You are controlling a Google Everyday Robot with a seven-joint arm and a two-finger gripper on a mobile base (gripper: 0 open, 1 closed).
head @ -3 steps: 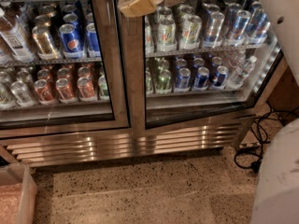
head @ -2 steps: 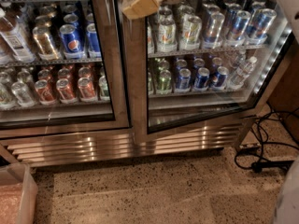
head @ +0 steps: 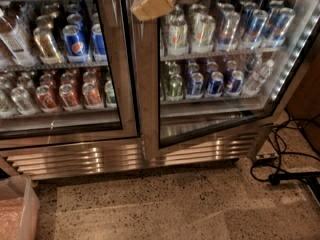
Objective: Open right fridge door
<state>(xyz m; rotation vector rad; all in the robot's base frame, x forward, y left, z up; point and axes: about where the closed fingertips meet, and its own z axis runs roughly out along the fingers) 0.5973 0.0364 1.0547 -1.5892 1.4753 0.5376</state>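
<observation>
The right fridge door (head: 210,74) is a glass pane in a brushed steel frame, swung partly open, its bottom edge angled out from the cabinet. A white LED strip (head: 295,49) glows on the cabinet's right side. My gripper (head: 152,3), with tan fingers, is at the top of the view against the door's left frame edge (head: 147,84), near the seam between the two doors. The door handle is not distinguishable. The left twin door (head: 60,59) stays shut over Pepsi and red-orange cans.
Steel kick plate with grille (head: 125,156) runs along the fridge base. Black cables and a power strip (head: 280,169) lie on the speckled floor at right. A translucent bin (head: 17,209) sits at lower left.
The right door has swung further open. The white arm body that filled the right edge has left the view; the gripper stays at the door's top left.
</observation>
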